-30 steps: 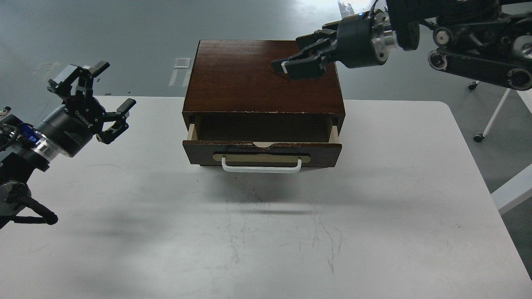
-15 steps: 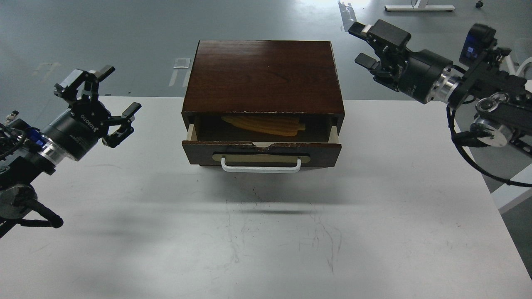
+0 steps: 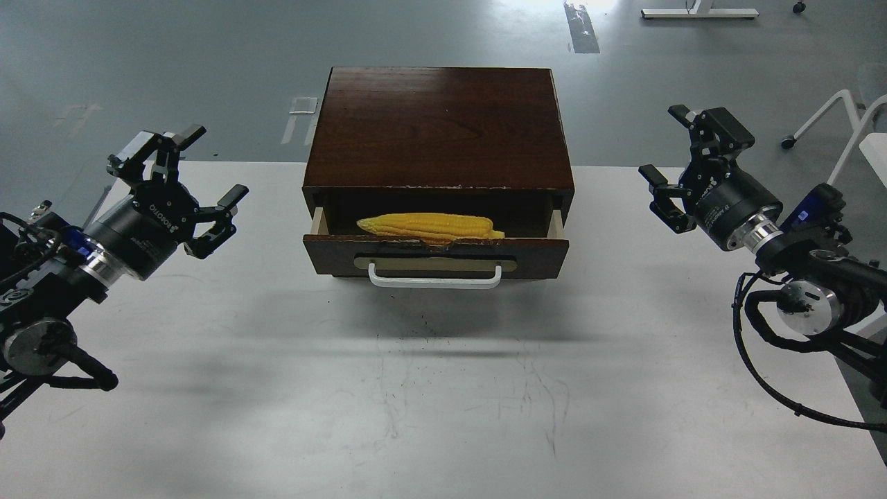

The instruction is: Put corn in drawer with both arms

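Observation:
The yellow corn [image 3: 429,226] lies lengthwise inside the drawer [image 3: 436,255], which is pulled partly out of the dark brown box cabinet [image 3: 441,125] at the table's back middle. The drawer's white handle [image 3: 435,280] faces me. My left gripper [image 3: 181,181] is open and empty, above the table to the left of the cabinet. My right gripper [image 3: 682,166] is open and empty, above the table to the right of the cabinet. Neither gripper touches the drawer or the corn.
The white table [image 3: 443,388] stretches in front of the cabinet, with faint scuff marks. Its right edge runs close to my right arm. White furniture legs [image 3: 831,118] stand on the grey floor at the far right.
My right arm has swung from above the cabinet top down to the right side of the table. The corn now shows in the drawer. My left gripper has shifted slightly right and down.

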### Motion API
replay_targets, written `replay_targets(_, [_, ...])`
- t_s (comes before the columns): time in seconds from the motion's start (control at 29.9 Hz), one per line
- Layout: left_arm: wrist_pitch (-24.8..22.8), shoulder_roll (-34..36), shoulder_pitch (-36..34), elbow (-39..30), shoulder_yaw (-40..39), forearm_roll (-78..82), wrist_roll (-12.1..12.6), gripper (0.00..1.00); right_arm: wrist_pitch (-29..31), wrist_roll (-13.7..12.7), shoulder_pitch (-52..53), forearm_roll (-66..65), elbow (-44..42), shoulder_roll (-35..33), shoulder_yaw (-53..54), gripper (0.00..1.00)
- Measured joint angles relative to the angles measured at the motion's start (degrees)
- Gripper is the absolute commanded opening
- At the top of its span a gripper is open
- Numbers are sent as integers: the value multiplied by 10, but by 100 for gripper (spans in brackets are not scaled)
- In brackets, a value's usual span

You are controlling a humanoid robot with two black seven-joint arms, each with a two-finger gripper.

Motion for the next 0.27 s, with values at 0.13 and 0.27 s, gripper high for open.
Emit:
replay_targets(0.13, [0, -1, 1, 0, 0, 0, 0, 99, 1, 0, -7, 0, -3, 4, 0, 100])
replay_targets(0.27, [0, -1, 1, 0, 0, 0, 0, 99, 2, 0, -15, -1, -4, 10, 0, 100])
